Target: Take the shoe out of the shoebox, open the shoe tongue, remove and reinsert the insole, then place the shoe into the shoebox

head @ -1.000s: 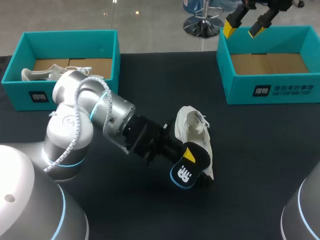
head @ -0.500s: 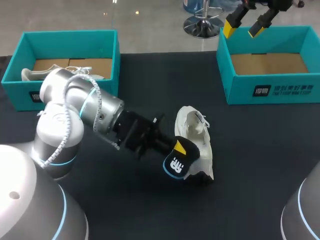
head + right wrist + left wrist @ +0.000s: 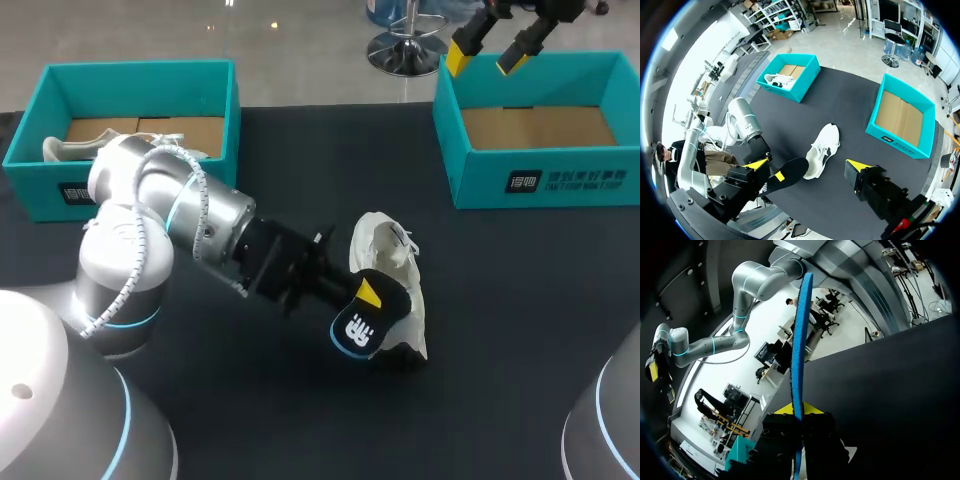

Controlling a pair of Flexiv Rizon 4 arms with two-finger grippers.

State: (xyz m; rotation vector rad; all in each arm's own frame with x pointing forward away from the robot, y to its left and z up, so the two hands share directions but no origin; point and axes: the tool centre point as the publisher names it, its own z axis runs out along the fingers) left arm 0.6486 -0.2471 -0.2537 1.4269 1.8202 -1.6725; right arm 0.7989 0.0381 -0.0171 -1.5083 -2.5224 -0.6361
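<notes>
Shoe out; left claw pinches the insole at its 11 o'clock; reinsertion and boxing likely remain; right claw wide, empty.

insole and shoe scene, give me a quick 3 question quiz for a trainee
1. True or false: the right shoebox holds a shoe.
2. What is the left hand gripping? A. insole B. shoelace C. box lid
3. Fill in: the right hand, raised high over the table, has its fingers ____.
Key: 1 false; 2 A; 3 open.
</notes>
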